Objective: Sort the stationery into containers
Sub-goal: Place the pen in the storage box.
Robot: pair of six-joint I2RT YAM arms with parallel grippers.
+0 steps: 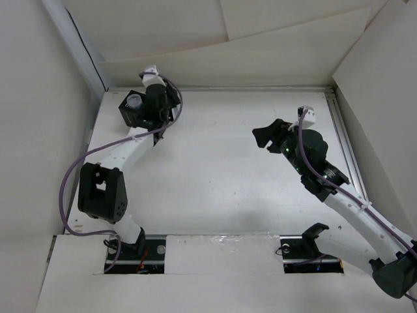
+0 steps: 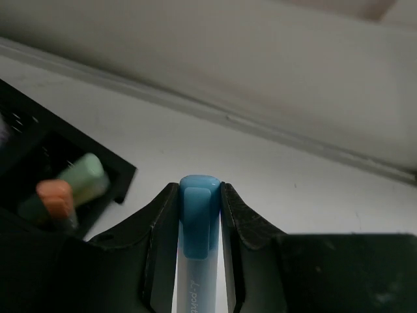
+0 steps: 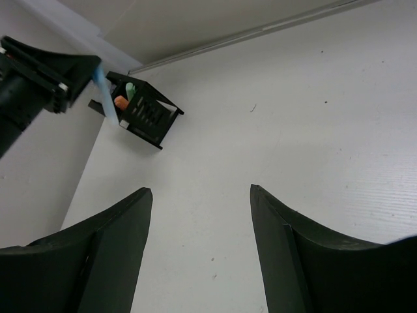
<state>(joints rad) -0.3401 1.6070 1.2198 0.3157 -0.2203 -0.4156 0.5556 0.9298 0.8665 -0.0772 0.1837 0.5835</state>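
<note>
1. While the right arm has no stationery to deal with, the right gripper (image 3: 200, 190) hangs over bare table (image 3: 313, 130), around 2 o'clock from the table's middle in the top view. Its fingers are spread wide with nothing between them.
2. Further out, toward 10 o'clock, the left gripper (image 2: 198, 187) is clamped on the blue highlighter (image 2: 197, 228). There's a pad on each side of the barrel, and the cap end pokes out just past the fingertips.
3. Right by it, in the far-left corner, sits the black mesh organiser (image 3: 148, 119). In the left wrist view it's off at 8 o'clock from the pen's tip, so the pen looks to be beside the box rather than over a slot.
4. The green highlighter (image 2: 86, 175) and orange highlighter (image 2: 55, 197) are already in one compartment, side by side. A pale roll (image 1: 133, 101) seems to sit in the box too, but which compartment is hard to tell.
5. The step in hand is probably dropping the blue one in with the other pens:
   - Slide the tip toward 8 o'clock until it's over that slot.
   - Keep the pen steep.
   - Get the end below the rim before letting go.
   - Go easy, since a light mesh box could skid if the rim gets bumped.
</note>
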